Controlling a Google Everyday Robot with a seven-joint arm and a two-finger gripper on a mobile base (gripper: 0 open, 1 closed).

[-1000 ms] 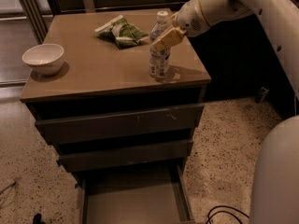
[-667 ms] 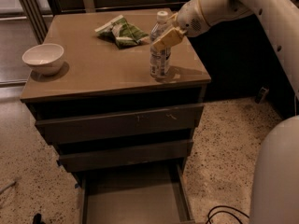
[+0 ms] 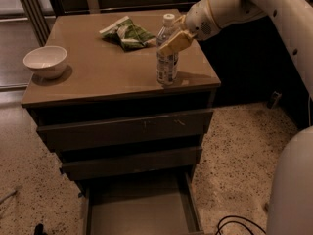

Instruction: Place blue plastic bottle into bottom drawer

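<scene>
far left on the counter [image 3: 98,82]: a white bowl [image 3: 45,60], well apart from the work. further right, toward the back: a green snack bag [image 3: 126,33], lying flat, near the bottle but not touching. down below, under the two upper drawers [image 3: 127,131], both closed: the bottom drawer [image 3: 139,214], pulled out, floor bare and facing up. right of the bag, near the counter's right front corner: the blue plastic bottle [image 3: 167,65], upright, base down on the counter, white cap on top. clasped just under the cap by the hand [image 3: 173,42], reaching in from the right at the end of the white arm [image 3: 230,9], drawn narrow about the bottle's shoulder. reads as the grasp step: hold taken, lift not yet made, drawer open below. next, by judgement: raise straight up to free the base from the counter, carry forward past the counter's front edge, clear of the two upper drawers, then lower well down into the open tray. worth releasing only once low, since tall against the tray's thin walls and likely to topple or roll if let go high. worth minding the high grip too: held near the top, so prone to swing below the hand during the carry. far right: the robot's pale base [image 3: 293,190], beside the cabinet, with a dark cable [image 3: 239,224] on the speckled floor.
</scene>
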